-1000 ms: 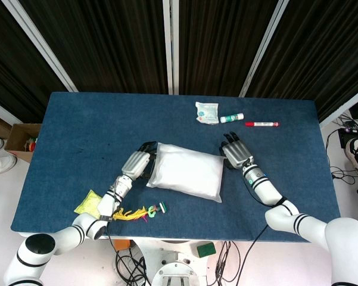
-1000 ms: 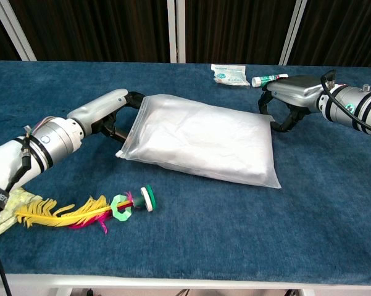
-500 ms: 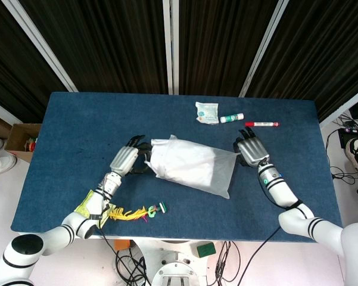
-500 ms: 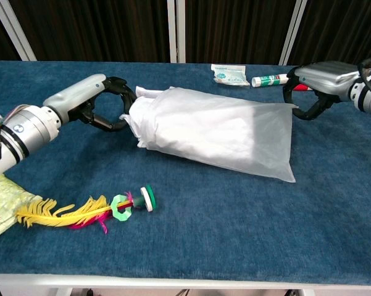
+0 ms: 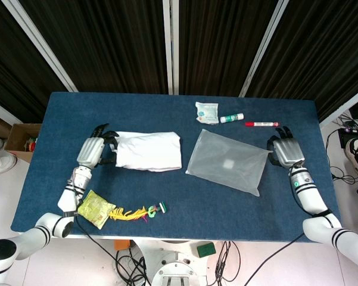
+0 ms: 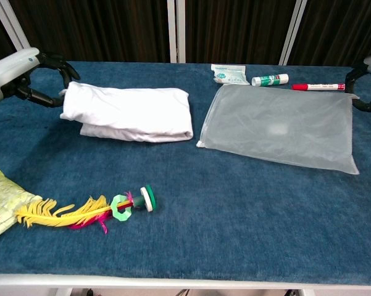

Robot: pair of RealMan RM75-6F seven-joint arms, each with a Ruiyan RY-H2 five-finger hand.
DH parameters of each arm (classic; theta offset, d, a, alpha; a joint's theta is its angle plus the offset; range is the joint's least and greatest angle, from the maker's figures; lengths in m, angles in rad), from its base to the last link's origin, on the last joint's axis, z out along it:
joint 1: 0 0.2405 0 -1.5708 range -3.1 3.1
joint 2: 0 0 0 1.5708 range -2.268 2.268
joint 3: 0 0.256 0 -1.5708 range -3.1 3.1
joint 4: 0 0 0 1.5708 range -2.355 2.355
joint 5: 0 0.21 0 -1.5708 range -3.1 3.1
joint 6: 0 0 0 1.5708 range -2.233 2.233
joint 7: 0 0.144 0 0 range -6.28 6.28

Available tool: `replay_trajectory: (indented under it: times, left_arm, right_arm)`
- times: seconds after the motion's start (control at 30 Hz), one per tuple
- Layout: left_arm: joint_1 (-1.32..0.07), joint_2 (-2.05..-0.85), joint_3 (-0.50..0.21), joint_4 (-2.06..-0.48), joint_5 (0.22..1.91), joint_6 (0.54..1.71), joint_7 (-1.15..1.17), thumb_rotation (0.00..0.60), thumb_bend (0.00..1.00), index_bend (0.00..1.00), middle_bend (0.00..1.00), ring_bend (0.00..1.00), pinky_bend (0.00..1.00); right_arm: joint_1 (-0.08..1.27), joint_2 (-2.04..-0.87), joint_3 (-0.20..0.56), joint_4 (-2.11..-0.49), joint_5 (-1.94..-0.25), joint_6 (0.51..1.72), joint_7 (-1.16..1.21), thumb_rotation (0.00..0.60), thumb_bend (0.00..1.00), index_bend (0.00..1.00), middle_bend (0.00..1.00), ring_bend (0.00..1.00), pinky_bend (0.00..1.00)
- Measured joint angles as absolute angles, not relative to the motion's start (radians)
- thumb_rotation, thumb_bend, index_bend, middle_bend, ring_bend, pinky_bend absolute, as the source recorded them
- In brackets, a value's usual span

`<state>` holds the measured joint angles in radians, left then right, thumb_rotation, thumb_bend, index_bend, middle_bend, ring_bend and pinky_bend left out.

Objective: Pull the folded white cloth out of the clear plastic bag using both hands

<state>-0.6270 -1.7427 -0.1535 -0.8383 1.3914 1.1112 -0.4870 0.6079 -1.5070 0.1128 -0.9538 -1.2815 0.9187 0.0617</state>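
The folded white cloth [image 5: 149, 151] [image 6: 129, 111] lies on the blue table, fully outside the bag. My left hand [image 5: 94, 150] [image 6: 23, 69] grips its left end, fingers curled around the edge. The clear plastic bag [image 5: 226, 162] [image 6: 278, 126] lies empty to the right of the cloth, a gap of table between them. At the bag's far right corner my right hand [image 5: 286, 152] [image 6: 369, 86] holds the bag's edge with curled fingers; the chest view cuts most of this hand off.
A small tissue packet [image 5: 206, 112], a green and white tube [image 5: 232, 118] and a red marker [image 5: 262, 124] lie behind the bag. A yellow packet [image 5: 95, 208] and a feather toy [image 5: 140, 212] sit near the front left edge.
The hands have moved apart: the left drew the cloth leftward out of the bag, and the right pulled the now empty bag rightward. Both lie on the table, except for the ends held up in the hands.
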Motion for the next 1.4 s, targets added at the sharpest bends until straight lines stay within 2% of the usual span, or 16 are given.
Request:
replay_trajectory:
  times: [0.13,0.2,0.23,0.27,0.3,0.33,0.37,0.4,0.47,0.57,0.63,0.73,0.87,1.03,1.17,1.4]
  left_arm:
    - [-0.607,-1.716,-0.165,-0.840,1.367,1.108,-0.481,0.600,0.61,0.77,0.28,0.04,0.02]
    - [-0.602,-1.708,-0.167,-0.844,1.361,1.102,-0.476,0.600,0.60,0.74,0.27,0.04,0.03]
    - [-0.600,-1.703,-0.165,-0.849,1.360,1.096,-0.471,0.600,0.60,0.71,0.26,0.04,0.03]
    - [-0.599,-1.698,-0.163,-0.854,1.359,1.089,-0.466,0.600,0.58,0.64,0.24,0.03,0.03]
    - [-0.598,-1.692,-0.160,-0.861,1.359,1.082,-0.460,0.600,0.52,0.52,0.21,0.03,0.03]
    - [-0.598,-1.682,-0.155,-0.874,1.359,1.071,-0.449,0.600,0.47,0.44,0.19,0.03,0.03]
    - [-0.597,-1.673,-0.152,-0.886,1.359,1.063,-0.438,0.600,0.37,0.33,0.16,0.03,0.03]
    - [-0.595,-1.662,-0.149,-0.900,1.357,1.057,-0.424,0.600,0.28,0.25,0.14,0.02,0.03]
    - [-0.590,-1.633,-0.144,-0.942,1.353,1.049,-0.383,0.600,0.18,0.18,0.12,0.02,0.03]
    - [-0.573,-1.574,-0.137,-1.027,1.345,1.049,-0.330,0.600,0.12,0.17,0.12,0.02,0.03]
    - [-0.554,-1.517,-0.131,-1.101,1.337,1.055,-0.292,0.600,0.12,0.17,0.12,0.03,0.04]
    - [-0.514,-1.421,-0.121,-1.213,1.320,1.081,-0.212,0.600,0.12,0.18,0.14,0.06,0.04]
    - [-0.433,-1.288,-0.105,-1.337,1.297,1.160,-0.110,0.600,0.12,0.21,0.15,0.06,0.04]
    - [-0.316,-1.163,-0.078,-1.425,1.297,1.308,-0.075,0.600,0.12,0.23,0.15,0.06,0.04]
    - [-0.224,-1.109,-0.047,-1.479,1.327,1.422,-0.074,0.600,0.12,0.24,0.16,0.06,0.04]
    - [-0.093,-1.082,0.008,-1.539,1.410,1.580,-0.068,0.600,0.12,0.25,0.16,0.06,0.04]
  right_arm:
    - [0.591,-1.502,0.111,-0.926,-1.279,0.919,0.082,0.600,0.53,0.73,0.39,0.07,0.05]
    - [0.586,-1.502,0.111,-0.919,-1.278,0.910,0.093,0.600,0.52,0.68,0.36,0.07,0.05]
    - [0.585,-1.502,0.110,-0.919,-1.277,0.904,0.094,0.600,0.50,0.60,0.33,0.06,0.04]
    - [0.585,-1.502,0.110,-0.920,-1.275,0.894,0.092,0.600,0.47,0.49,0.28,0.04,0.03]
    - [0.585,-1.500,0.110,-0.923,-1.270,0.883,0.087,0.600,0.40,0.30,0.20,0.02,0.02]
    - [0.585,-1.496,0.110,-0.929,-1.261,0.870,0.079,0.600,0.32,0.16,0.12,0.01,0.01]
    - [0.585,-1.488,0.113,-0.945,-1.247,0.851,0.067,0.600,0.22,0.04,0.05,0.00,0.00]
    - [0.585,-1.481,0.116,-0.963,-1.236,0.840,0.059,0.600,0.15,0.00,0.02,0.00,0.00]
    - [0.581,-1.455,0.124,-1.020,-1.213,0.830,0.044,0.600,0.09,0.00,0.00,0.00,0.00]
    - [0.568,-1.394,0.133,-1.134,-1.190,0.840,0.020,0.600,0.08,0.00,0.00,0.00,0.00]
    - [0.555,-1.347,0.138,-1.212,-1.182,0.859,0.006,0.600,0.10,0.00,0.00,0.00,0.00]
    - [0.519,-1.252,0.147,-1.343,-1.181,0.924,-0.005,0.600,0.15,0.00,0.07,0.00,0.01]
    - [0.444,-1.123,0.152,-1.469,-1.214,1.069,0.007,0.600,0.18,0.00,0.13,0.00,0.04]
    - [0.334,-1.045,0.142,-1.551,-1.295,1.257,0.067,0.600,0.18,0.01,0.15,0.00,0.04]
    - [0.229,-1.009,0.115,-1.587,-1.376,1.400,0.137,0.600,0.18,0.02,0.15,0.00,0.04]
    - [0.132,-1.018,0.043,-1.563,-1.497,1.503,0.225,0.600,0.18,0.03,0.15,0.00,0.04]
